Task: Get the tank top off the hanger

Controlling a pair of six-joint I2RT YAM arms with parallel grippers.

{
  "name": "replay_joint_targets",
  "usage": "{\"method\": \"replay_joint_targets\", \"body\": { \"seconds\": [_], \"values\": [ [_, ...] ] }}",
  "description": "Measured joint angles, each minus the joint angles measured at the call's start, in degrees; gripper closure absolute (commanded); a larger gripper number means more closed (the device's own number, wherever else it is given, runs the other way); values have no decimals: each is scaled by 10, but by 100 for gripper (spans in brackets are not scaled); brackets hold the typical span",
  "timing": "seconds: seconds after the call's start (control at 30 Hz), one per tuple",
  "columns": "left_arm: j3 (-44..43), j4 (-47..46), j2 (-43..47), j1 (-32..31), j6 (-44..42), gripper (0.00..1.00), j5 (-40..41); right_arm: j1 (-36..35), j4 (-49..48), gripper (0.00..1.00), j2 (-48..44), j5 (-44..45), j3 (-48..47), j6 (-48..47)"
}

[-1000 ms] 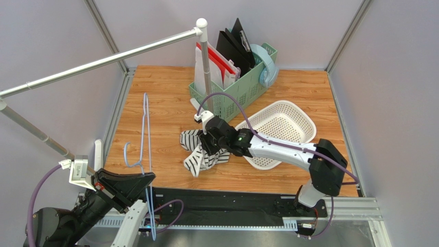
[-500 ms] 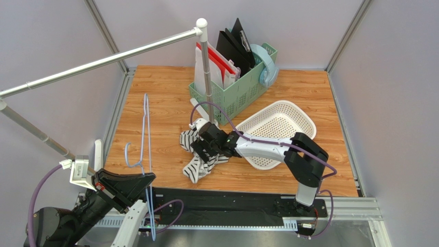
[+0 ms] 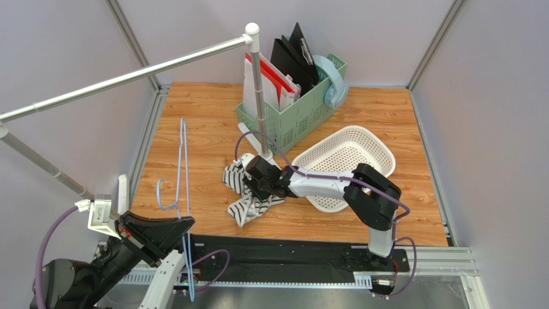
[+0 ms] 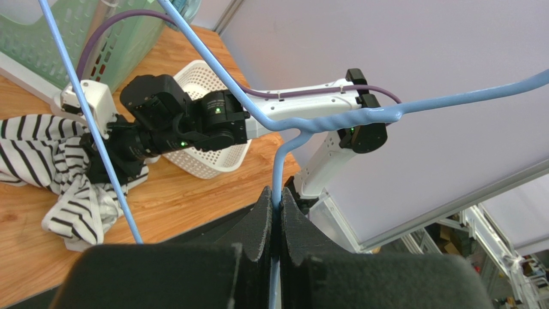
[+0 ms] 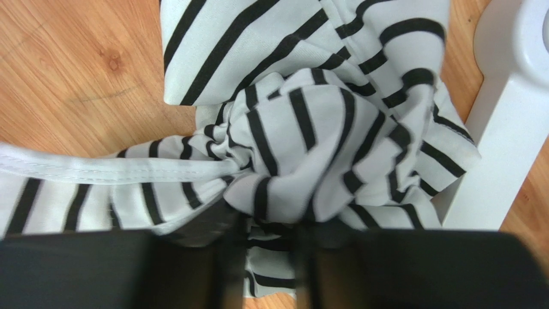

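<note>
Right jaws, clamped on tank top (image 3: 243, 209), have come down to worktop (image 3: 206, 109). Left jaws pinch bare hanger (image 3: 183, 154). Garment off; only release left.

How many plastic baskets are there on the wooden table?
2. A green basket with folders stands at the far side of the table, near the middle. A white oval basket lies right of it, closer to the near edge. None seems hidden.
</note>
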State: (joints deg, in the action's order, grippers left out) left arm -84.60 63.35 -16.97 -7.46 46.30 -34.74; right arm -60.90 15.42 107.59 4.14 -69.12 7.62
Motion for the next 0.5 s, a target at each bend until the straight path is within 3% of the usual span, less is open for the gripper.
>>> {"method": "replay_joint_targets", "body": {
  "seconds": [0.07, 0.23, 0.5],
  "values": [
    [0, 0, 0, 0, 0, 100, -1, 0, 0, 99, -2, 3, 0, 0],
    [0, 0, 0, 0, 0, 100, -1, -3, 2, 100, -54, 29, 31, 7],
    [23, -5, 0, 0, 0, 100, -1, -4, 19, 100, -288, 76, 59, 13]
  ]
}}
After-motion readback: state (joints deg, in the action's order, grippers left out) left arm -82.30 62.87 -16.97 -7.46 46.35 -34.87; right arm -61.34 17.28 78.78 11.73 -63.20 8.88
